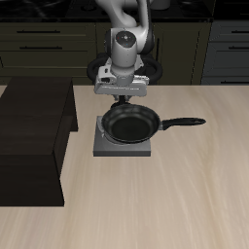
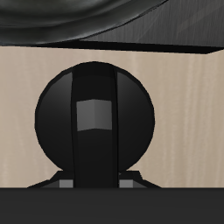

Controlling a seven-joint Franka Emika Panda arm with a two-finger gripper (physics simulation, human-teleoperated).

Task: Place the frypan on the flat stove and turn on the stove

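The black frypan [image 1: 129, 124] sits on the flat stove [image 1: 101, 146], covering its burner, with its long handle [image 1: 185, 124] sticking out sideways over the table. My gripper [image 1: 120, 99] hangs just above the stove's back edge, behind the pan, and its fingers stand on either side of the stove knob's raised bar. The wrist view looks straight down on the stove's round black knob [image 2: 94, 118], which has a raised bar across it. The stove's grey edge [image 2: 149, 37] and the pan's glossy rim [image 2: 52, 16] show beyond it. My fingertips show at the bottom of the wrist view.
A large dark brown block [image 1: 34, 136] stands on the table beside the stove, close to its edge. Dark cabinets [image 1: 39, 39] run along the back behind the robot's base. Bare wooden table [image 1: 146, 204] lies toward the front edge.
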